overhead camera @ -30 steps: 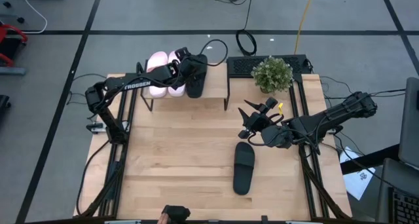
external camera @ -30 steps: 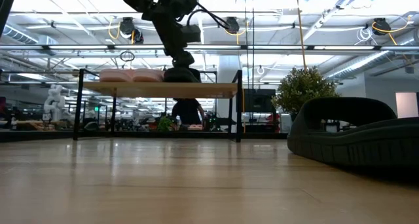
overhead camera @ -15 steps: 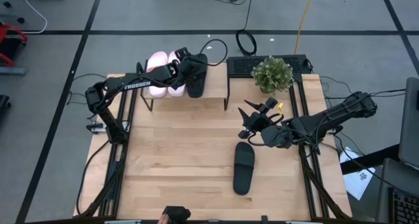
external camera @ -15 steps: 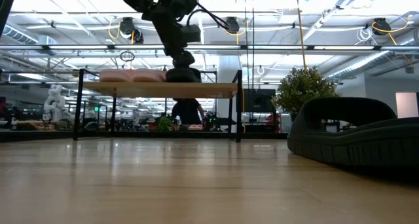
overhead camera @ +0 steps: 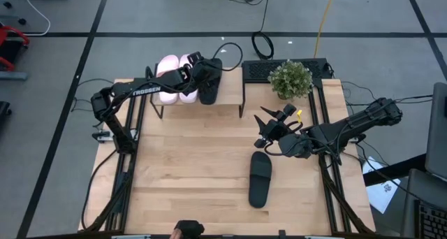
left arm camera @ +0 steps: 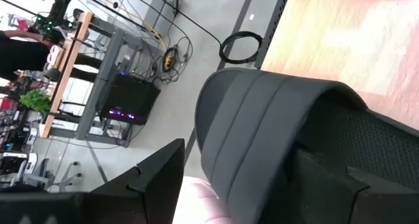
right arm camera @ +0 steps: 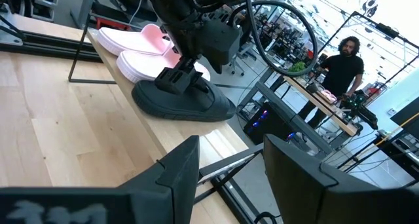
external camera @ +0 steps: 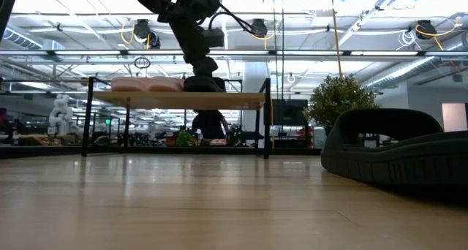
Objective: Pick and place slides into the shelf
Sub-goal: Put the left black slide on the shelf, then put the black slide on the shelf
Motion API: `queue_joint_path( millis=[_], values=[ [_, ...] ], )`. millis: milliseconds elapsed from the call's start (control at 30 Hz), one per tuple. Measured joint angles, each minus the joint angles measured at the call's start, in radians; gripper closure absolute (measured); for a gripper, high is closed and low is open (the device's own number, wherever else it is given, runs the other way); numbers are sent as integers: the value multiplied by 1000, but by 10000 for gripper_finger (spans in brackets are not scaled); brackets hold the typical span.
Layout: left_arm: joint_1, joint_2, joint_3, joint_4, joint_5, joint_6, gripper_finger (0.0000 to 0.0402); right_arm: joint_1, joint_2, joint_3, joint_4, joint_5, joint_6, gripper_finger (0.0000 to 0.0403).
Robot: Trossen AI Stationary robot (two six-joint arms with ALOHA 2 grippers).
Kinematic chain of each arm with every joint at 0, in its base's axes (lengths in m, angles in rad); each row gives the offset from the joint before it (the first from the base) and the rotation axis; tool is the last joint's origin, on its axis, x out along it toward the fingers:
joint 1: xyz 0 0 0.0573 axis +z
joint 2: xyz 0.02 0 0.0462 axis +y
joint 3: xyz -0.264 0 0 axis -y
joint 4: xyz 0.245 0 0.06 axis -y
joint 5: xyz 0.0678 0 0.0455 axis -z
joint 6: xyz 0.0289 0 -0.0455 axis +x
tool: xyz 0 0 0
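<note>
Left gripper clasps a black slide on the shelf; next, release it there.

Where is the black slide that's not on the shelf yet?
In the high view, the loose black slide lies on the table's right half, just below the right gripper and nearer the front edge than the plant.

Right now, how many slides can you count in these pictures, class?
4. Two pink slides lie side by side on the shelf; one black slide sits beside them under the left hand; another black slide lies on the table.
</note>
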Motion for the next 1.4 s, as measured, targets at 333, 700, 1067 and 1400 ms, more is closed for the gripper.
queue_joint_path(
  millis=[333, 700, 1067, 1400],
  values=[
    [-14, 0, 0, -5, 41, -10, 144, 0, 0, 0, 0, 0, 0, 243],
    [-61, 0, 0, -56, -54, 40, 144, 0, 0, 0, 0, 0, -2, 243],
    [-152, -10, 0, -63, -185, 102, 144, 0, 0, 0, -1, 0, -3, 243],
    [-267, -173, 0, -124, -219, 84, 144, 2, 0, 0, -73, -86, 93, 243]
  ],
)
